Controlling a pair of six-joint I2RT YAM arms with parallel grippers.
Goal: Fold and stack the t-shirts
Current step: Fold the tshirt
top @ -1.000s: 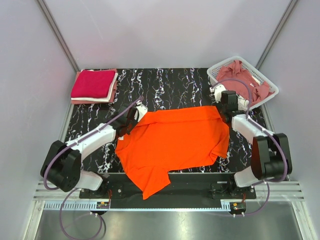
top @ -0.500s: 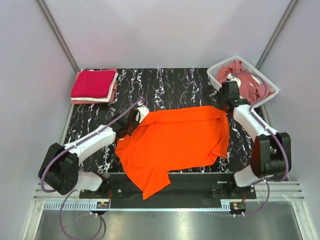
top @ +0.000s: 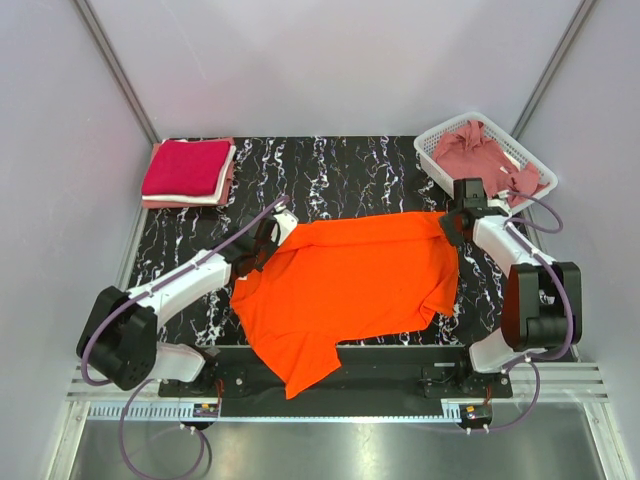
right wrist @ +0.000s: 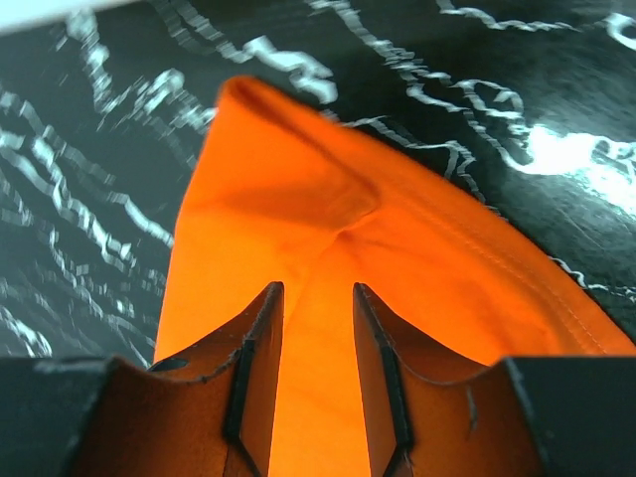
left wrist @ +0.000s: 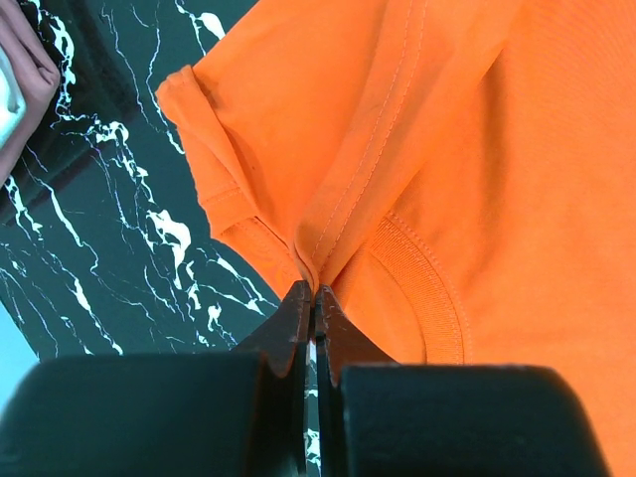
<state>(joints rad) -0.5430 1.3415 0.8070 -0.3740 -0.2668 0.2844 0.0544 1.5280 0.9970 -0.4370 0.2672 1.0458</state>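
A bright orange t-shirt (top: 350, 280) lies spread across the black marbled table, one sleeve hanging off the near edge. My left gripper (top: 266, 243) (left wrist: 310, 290) is shut on a pinched fold of the orange shirt at its shoulder seam beside the collar. My right gripper (top: 449, 226) (right wrist: 316, 290) sits over the shirt's far right corner. Its jaws are open and the orange cloth lies creased under the gap. A crimson t-shirt (top: 186, 165) lies folded on pale pink ones (top: 186, 198) at the far left. A dusty rose t-shirt (top: 478, 155) is crumpled in the basket.
The white lattice basket (top: 445, 128) stands at the far right corner, just behind my right arm. The folded stack sits against the left wall rail. Bare marble (top: 340, 170) shows between the stack and the basket. The table's near edge runs under the orange shirt's hanging sleeve.
The right jaws have widened over the shirt's far right corner and the right wrist has swung out toward the basket side. The left gripper keeps its hold and has hardly moved.
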